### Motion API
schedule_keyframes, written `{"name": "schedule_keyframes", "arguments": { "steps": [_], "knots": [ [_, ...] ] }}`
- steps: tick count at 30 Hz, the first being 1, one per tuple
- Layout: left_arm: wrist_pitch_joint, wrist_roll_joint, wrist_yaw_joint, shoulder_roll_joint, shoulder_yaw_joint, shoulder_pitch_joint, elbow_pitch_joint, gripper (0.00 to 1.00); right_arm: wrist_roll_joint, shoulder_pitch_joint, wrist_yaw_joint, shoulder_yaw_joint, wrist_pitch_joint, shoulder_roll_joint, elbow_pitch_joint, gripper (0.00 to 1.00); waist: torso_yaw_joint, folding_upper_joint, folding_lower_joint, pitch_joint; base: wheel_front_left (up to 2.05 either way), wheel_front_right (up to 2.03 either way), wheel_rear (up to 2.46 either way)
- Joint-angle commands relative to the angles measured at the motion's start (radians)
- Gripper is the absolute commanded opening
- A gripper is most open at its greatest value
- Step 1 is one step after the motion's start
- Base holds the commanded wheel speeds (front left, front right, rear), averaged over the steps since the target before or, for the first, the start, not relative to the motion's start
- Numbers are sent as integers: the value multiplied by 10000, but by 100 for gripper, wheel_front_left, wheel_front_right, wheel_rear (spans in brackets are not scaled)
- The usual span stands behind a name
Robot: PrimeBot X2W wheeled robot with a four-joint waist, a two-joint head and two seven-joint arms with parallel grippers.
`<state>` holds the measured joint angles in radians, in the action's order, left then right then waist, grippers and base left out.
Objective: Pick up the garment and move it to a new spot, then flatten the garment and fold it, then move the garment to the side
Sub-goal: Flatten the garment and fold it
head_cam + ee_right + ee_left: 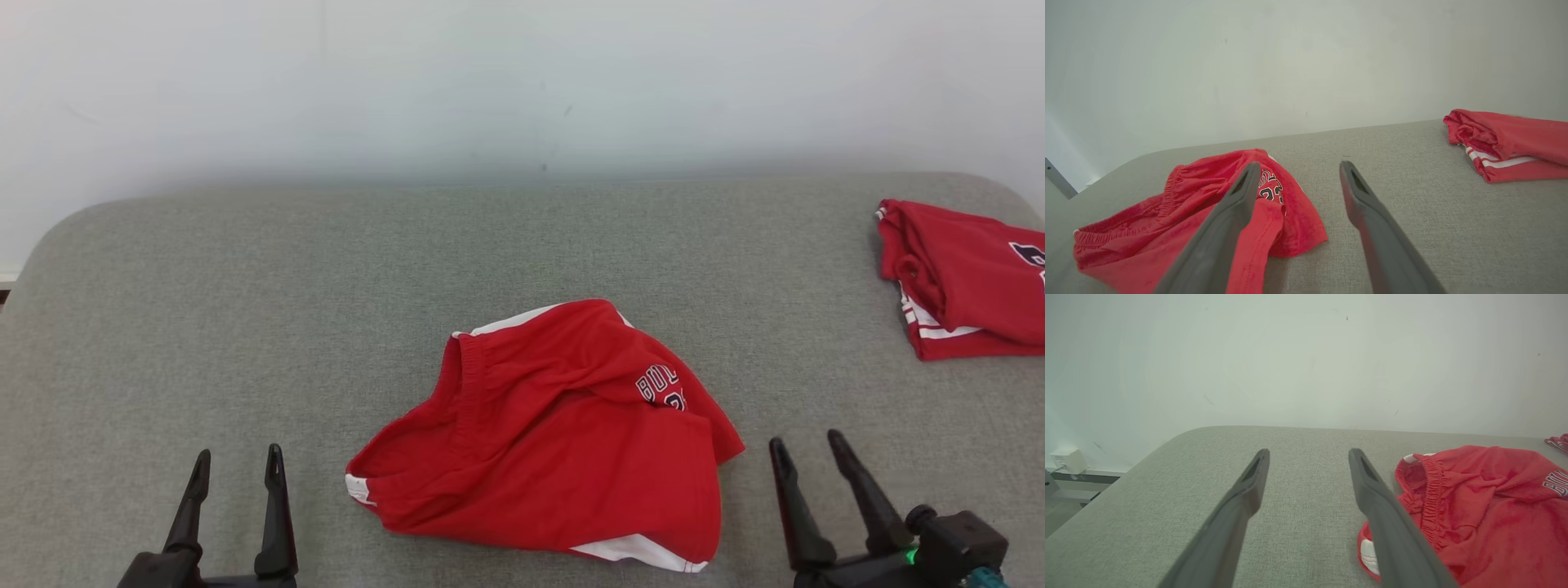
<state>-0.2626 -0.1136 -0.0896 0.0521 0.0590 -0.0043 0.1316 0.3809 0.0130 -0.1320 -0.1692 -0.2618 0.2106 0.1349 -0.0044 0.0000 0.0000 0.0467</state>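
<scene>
Flanking the job, my left claw (237, 451) and right claw (805, 438) hang low over the near edge of the grey fabric-covered surface (245, 286), each with its 2 dark fingers spread apart and nothing between them. Neither touches cloth.

Between the 2, close to both, lies the red garment (563, 433). By its gathered waistband (1431, 490) it looks like a pair of shorts, slumped in a loose heap with white trim at the hems and part of a printed name and number showing. I judge the first grip wants my right claw alone, most likely at the loose hem on my right.

At the far right of the surface a second red garment (963, 278) lies folded, well apart, probably marking the side where finished pieces go.

Folds swallow most of the lettering, and the lower layers of the heap cannot be made out. The head view's edge cuts off the folded piece. Behind everything stands a plain pale wall (490, 82).
</scene>
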Motion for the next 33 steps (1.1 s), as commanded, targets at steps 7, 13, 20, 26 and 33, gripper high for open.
{"name": "schedule_keyframes", "arguments": {
  "steps": [7, 13, 20, 26, 33],
  "knots": [
    [-29, 16, -44, 0, -44, 27, 0, 100, 353, 101, 31, -859, -40, 221, 970, 100, 339, 0, 0, 57, 0, 0, 0],
    [-29, -51, -48, -6, -152, -46, 54, 100, 532, -418, 31, -1576, -41, 303, 2038, 100, 514, 0, 0, 225, 0, 0, 0],
    [-29, -53, -56, -13, -270, -269, 136, 100, 892, -1498, 31, -2410, -41, 214, 3398, 24, 785, 0, 0, 424, 0, 0, 0],
    [-29, -61, 8, -16, -272, -273, 103, 100, 1176, -2322, 31, -2506, -42, 295, 3963, 0, 843, 0, 0, 522, 0, 0, 0],
    [-29, -139, 29, -19, -386, -413, 177, 100, 1315, -3190, 31, -1976, -42, 1013, 4058, 0, 858, 0, 0, 604, 0, 0, 0]
  ]
}}
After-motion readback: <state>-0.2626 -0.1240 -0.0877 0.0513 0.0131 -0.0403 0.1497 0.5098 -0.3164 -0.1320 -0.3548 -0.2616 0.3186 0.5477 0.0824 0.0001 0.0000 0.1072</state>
